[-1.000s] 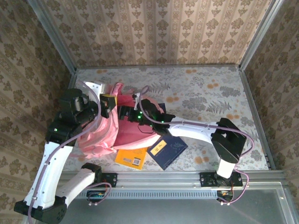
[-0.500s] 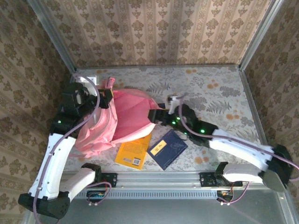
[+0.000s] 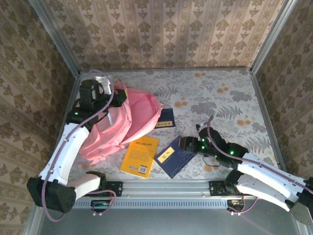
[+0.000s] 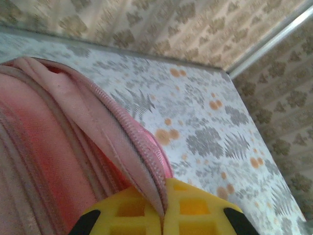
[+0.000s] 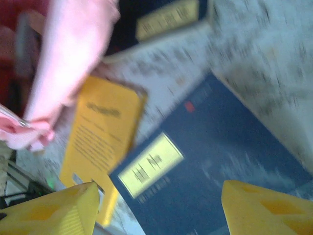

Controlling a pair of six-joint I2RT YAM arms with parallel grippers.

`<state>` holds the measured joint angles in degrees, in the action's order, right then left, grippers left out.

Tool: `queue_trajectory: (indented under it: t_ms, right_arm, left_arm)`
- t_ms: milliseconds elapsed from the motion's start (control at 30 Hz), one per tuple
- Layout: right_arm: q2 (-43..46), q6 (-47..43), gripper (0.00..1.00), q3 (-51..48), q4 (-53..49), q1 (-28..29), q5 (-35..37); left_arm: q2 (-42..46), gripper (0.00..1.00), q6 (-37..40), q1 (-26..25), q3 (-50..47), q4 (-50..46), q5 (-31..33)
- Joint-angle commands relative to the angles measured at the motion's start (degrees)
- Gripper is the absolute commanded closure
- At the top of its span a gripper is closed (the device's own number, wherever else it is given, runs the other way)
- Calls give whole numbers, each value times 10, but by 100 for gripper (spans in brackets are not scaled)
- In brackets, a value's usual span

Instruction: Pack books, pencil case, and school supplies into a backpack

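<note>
- two books lie loose on the table just beside the backpack: a yellow book and, with its corner against it, a navy book. a third, dark book pokes out at the bag's right edge, farther back.
- the left gripper has its jaws pressed together on the backpack's zip edge. it holds the flap up at the far end of the bag, so the mouth gapes toward the books.
- the right gripper hangs low over the navy book, jaws spread wide with nothing between them.
- step in hand, as i judge it: the bag is held open and the right arm is poised to take the navy book. no book can be seen inside the mouth.
- the next move likely calls for coming down on one edge of that flat book, since it lies flush on the table, then carrying it left and back into the opening.
- writing: the navy book bears a yellow label with dark print. the yellow book shows printed lines and a barcode. all of it is too blurred or small to read, and no brand can be made out.
</note>
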<state>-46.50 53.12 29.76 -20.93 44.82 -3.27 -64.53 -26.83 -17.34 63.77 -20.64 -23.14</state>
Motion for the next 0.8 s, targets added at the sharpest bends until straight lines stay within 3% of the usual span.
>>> queue_trajectory:
  t_ms: [0, 233, 533, 767]
  right_arm:
    - [-10, 49, 35, -12, -56, -2, -94]
    - [-44, 82, 37, -54, -60, 1, -103]
    - [-140, 111, 35, -85, 53, -7, -130]
    - [-208, 108, 36, -73, 127, -50, -163]
  left_arm:
    - [-13, 100, 16, -33, -4, 19, -37]
    - [-29, 100, 43, -52, -29, 39, -48]
    - [-48, 100, 35, -53, -44, 66, -93]
    - [-45, 100, 36, -52, -45, 65, -99]
